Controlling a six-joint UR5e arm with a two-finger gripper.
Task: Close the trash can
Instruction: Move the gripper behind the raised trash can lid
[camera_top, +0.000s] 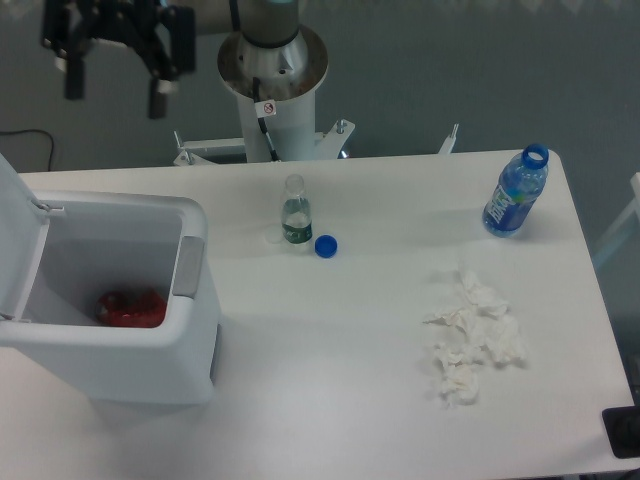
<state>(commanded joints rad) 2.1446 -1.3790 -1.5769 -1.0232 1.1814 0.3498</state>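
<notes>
Trash can (150, 340) lid cut off left

Smooth white plastic trash can (150, 350), matt white table (330, 400), crumpled tissue paper (472, 340), clear plastic bottle (295, 212)

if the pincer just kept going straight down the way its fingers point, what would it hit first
Probably the open trash can: the pincer, fingers apart and empty, hangs above its back edge near the raised lid. Depth is unclear from this one view, so it might instead pass behind the table.
</notes>
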